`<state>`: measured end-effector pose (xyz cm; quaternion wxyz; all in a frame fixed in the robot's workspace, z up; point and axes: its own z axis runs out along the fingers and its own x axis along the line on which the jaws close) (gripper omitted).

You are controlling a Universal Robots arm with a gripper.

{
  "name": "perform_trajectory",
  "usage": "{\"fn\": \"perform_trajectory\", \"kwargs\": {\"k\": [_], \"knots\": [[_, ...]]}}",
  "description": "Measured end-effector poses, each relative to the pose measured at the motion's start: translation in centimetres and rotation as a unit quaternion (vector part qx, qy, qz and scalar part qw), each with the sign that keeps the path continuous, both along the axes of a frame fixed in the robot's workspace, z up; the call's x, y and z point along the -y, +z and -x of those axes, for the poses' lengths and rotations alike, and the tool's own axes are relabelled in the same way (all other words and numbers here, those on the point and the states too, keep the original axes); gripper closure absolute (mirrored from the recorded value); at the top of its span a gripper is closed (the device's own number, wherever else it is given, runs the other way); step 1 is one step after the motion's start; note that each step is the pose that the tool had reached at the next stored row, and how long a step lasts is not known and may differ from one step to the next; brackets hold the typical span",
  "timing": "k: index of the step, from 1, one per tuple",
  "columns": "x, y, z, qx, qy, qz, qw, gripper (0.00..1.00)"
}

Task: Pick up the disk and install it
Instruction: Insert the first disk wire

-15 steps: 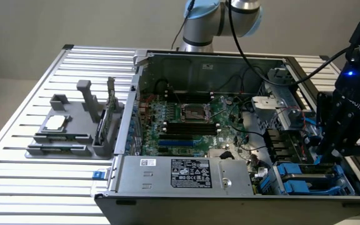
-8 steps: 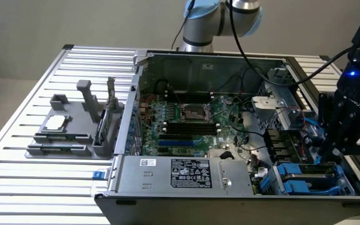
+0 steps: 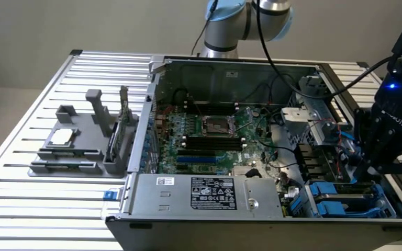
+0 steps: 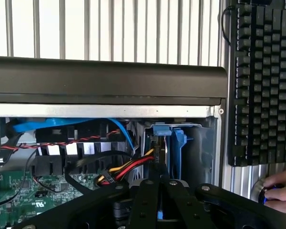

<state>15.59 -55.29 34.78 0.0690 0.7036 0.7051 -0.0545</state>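
One gripper [image 3: 368, 168] is hanging low at the exterior view's near right inside the computer case [image 3: 201, 73], fingers shut right by the disk [image 4: 175, 145], which is standing on edge in its bay.

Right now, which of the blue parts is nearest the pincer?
The blue carrier at the exterior view's right, just below the pincer. The blue tab and the blue slots lie far toward that view's left.

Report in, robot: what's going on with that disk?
Gripper low inside the case, at the drive bay. Disk edge-on in that bay, right by the gripper. Power cables bunched close beside.
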Motion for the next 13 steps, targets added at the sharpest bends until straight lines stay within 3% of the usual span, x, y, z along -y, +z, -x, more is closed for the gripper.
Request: {"fn": "perform_trajectory", "kwargs": {"k": [6,8,13], "knots": [[0.23,-0.19,-0.55,-0.0142,0.0,-0.0001,0.9999,0.89],[0.29,-0.24,-0.67,-0.0171,0.0,-0.0003,0.9999,0.89],[0.39,-0.51,-0.89,-0.0254,0.0,-0.0049,0.9997,0.89]]}}
